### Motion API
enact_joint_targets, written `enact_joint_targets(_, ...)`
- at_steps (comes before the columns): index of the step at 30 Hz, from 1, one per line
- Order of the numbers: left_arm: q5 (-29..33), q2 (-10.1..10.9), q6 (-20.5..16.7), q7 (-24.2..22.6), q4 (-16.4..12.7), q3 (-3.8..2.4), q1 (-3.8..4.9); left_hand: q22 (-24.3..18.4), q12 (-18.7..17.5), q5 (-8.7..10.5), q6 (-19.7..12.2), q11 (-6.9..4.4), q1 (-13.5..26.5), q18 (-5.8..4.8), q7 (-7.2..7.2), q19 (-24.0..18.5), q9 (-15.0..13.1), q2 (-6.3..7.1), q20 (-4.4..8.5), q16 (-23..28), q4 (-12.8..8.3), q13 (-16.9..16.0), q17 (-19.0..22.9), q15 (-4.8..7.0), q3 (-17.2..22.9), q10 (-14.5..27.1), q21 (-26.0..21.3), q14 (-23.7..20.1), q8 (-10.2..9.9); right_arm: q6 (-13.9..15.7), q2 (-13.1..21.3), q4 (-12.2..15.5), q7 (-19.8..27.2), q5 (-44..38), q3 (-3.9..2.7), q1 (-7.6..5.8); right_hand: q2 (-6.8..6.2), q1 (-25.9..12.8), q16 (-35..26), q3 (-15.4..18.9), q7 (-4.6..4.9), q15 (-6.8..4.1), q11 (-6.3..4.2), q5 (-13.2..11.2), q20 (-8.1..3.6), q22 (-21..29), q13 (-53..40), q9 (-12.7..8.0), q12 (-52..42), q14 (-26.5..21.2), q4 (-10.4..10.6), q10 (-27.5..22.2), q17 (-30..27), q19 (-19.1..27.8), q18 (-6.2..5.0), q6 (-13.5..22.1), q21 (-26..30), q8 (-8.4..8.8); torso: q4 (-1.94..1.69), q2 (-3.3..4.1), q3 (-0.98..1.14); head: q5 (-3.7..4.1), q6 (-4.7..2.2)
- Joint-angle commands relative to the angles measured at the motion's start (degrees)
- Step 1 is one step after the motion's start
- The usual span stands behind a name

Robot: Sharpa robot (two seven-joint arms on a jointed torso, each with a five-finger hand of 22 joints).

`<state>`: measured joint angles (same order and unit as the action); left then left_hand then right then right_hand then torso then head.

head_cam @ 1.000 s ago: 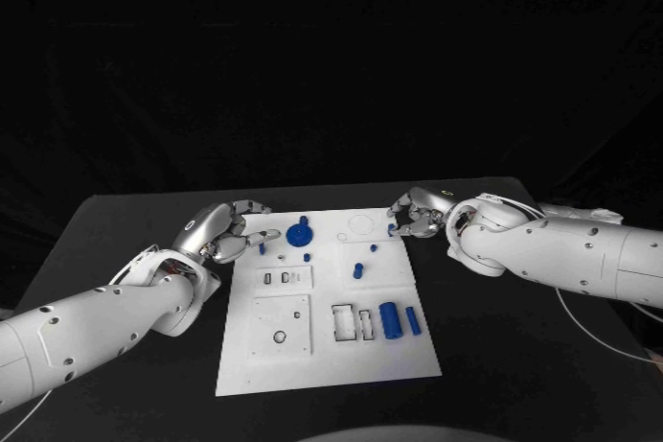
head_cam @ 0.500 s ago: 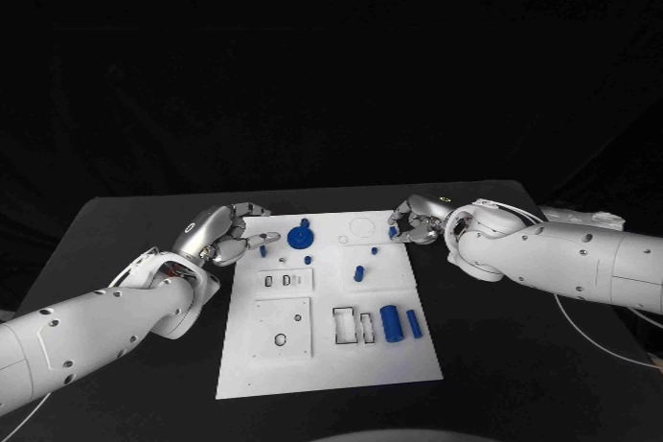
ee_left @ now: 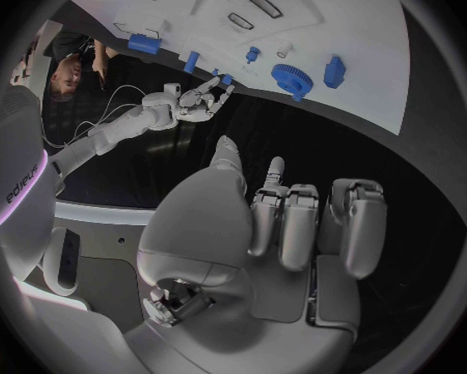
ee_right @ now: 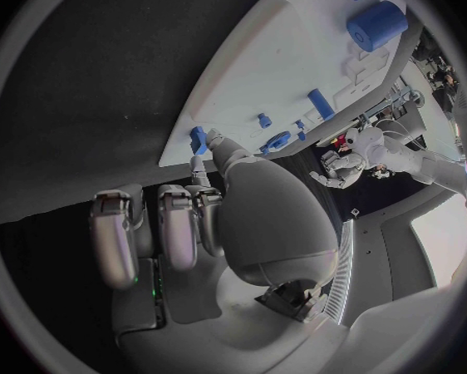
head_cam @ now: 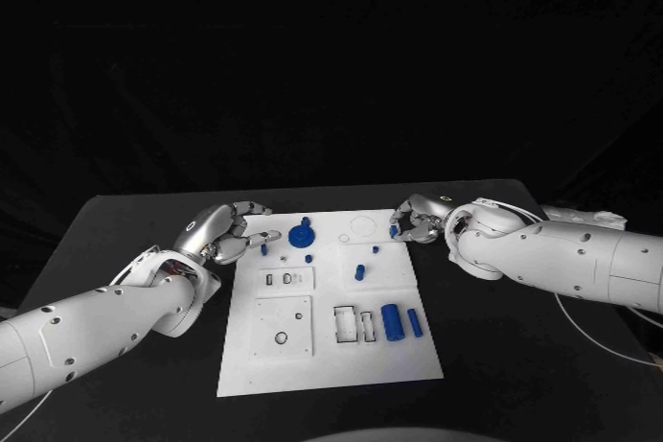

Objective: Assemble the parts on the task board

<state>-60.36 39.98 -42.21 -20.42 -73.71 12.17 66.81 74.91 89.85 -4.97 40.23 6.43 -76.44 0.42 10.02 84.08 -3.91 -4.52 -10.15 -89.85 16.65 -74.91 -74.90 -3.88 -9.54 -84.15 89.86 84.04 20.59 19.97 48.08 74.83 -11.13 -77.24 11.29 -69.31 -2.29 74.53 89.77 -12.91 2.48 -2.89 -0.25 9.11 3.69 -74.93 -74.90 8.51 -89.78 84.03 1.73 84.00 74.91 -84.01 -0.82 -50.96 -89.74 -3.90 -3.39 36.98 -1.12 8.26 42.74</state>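
Observation:
The white task board [head_cam: 329, 351] lies in the middle of the black table. A blue gear [head_cam: 302, 237] [ee_left: 292, 80] stands near its far left corner, with small blue parts [head_cam: 359, 269] behind the middle and a blue cylinder [head_cam: 391, 320] and bar [head_cam: 413, 321] nearer me. My left hand [head_cam: 230, 231] [ee_left: 296, 224] hovers at the board's far left edge, fingers loosely bent and apart, holding nothing. My right hand [head_cam: 419, 219] [ee_right: 233, 216] is at the far right edge, and its thumb and a fingertip are around a small blue part [head_cam: 393, 231] [ee_right: 197, 139] on the board, not yet gripping it.
Empty slots and round holes [head_cam: 281, 337] mark the board's near half. A white cable [head_cam: 594, 337] trails over the table on the right. Bare black table [head_cam: 125, 231] surrounds the board on every side.
My right hand has shifted slightly toward the small blue part. The left hand has barely moved.

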Motion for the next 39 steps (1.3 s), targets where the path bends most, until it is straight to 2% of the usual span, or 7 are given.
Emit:
enact_joint_targets(1, -0.22, -0.11, 0.15, -0.48, -0.11, -0.04, 0.02, 15.09, 0.15, -0.31, 0.55, -0.12, 0.04, -0.42, 0.05, 5.92, 0.00, -0.66, -0.25, -0.15, -0.06, -15.09, -15.10, 0.10, -0.30, -5.85, 0.14, 5.96, -0.37, -1.32, -0.11, -0.14, -0.80, -1.03, 0.00, 0.04, 0.08, 0.66, 0.23, -0.27, 0.07, -0.26, -0.33, 0.31, -0.30, -15.07, -15.10, -0.07, -0.22, 5.97, -0.27, 6.00, 15.09, -5.99, 0.82, -0.18, -0.26, 0.11, -0.03, 0.02, 0.00, 0.02, 0.03)
enact_joint_targets(25, -0.22, -0.17, 0.06, -0.53, -0.17, -0.03, 0.02, 15.09, 0.15, -0.31, 0.55, -0.12, 0.04, -0.42, 0.05, 5.92, 0.00, -0.66, -0.25, -0.15, -0.06, -15.09, -15.10, 0.10, -0.30, -5.85, 0.14, 5.96, -0.37, -2.28, -0.78, -0.71, -0.85, 0.47, 0.00, 0.06, 0.86, 0.65, 0.23, -0.34, 0.30, -0.37, -0.38, 0.13, -0.45, -15.07, -15.10, 0.01, -0.22, 5.97, 0.04, 6.00, 15.09, -5.99, 0.82, -2.61, -0.26, -0.68, -0.02, 0.01, 0.00, -0.34, 0.17)
enact_joint_targets(32, -0.23, -0.08, 0.03, -0.59, -0.19, -0.03, 0.02, 15.09, 0.15, -0.31, 0.55, -0.12, 0.04, -0.42, 0.05, 5.92, 0.00, -0.66, -0.25, -0.15, -0.06, -15.09, -15.10, 0.10, -0.30, -5.85, 0.14, 5.96, -0.37, -2.63, -0.96, -0.80, -0.93, 0.90, -0.01, 0.08, 2.73, 1.28, 0.23, -1.01, 0.58, -0.41, -0.31, -0.59, -0.51, -15.07, -15.10, 0.16, -0.22, 5.97, 0.28, 6.00, 15.09, -5.99, 0.82, -5.37, -0.26, -1.44, 0.10, -0.01, -0.04, -0.36, 0.23)
enact_joint_targets(39, -0.23, -0.06, 0.06, -0.59, -0.23, -0.03, 0.02, 15.09, 0.15, -0.33, 0.64, -0.14, -0.10, -0.42, 0.04, 5.92, 0.00, -0.73, -0.23, -0.15, -0.05, -15.09, -15.10, 0.12, -0.39, -5.85, 0.14, 5.96, -0.55, -2.48, -0.91, -0.72, -1.18, 1.53, -0.01, 0.11, 3.57, 2.47, 0.23, -1.15, 1.18, -0.25, 0.19, -0.45, -0.45, -15.07, -15.10, 0.51, -0.22, 5.97, -0.26, 6.00, 15.09, -5.99, 0.82, -8.98, -0.26, -2.53, 0.00, 0.01, -0.01, -0.31, 0.23)
